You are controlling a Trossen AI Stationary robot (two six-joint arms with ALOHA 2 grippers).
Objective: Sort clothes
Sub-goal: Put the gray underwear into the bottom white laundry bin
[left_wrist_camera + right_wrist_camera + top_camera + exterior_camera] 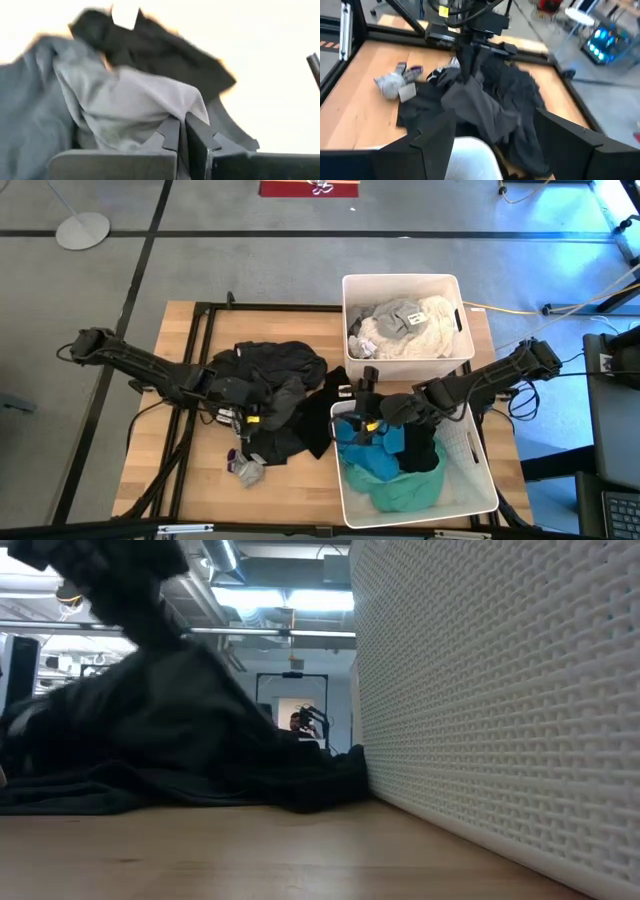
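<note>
A heap of dark clothes (285, 375) lies mid-table, with a dark grey garment (485, 112) on its near side. My left gripper (268, 412) is shut on this garment, which also shows in the left wrist view (125, 105). Small grey socks (245, 470) lie by the near edge. My right gripper (352, 418) stands open over the left rim of the near bin (480, 480), holding nothing; that bin holds teal and black clothes (400, 470). The far bin (350, 290) holds white and cream clothes (405, 325). My left gripper pinches a bunched part of the dark grey garment (165, 117) between its two fingers (467, 70). It comes slanting down from the table's left. The cloth rises to a peak at the fingers, and the rest of it spreads down onto the heap and the table.
The two white bins stand on the table's right half; the near bin's wall (500, 710) is close beside the heap (170, 740). A black frame (200, 340) borders the table. Bare wood (180, 470) shows at the near left.
</note>
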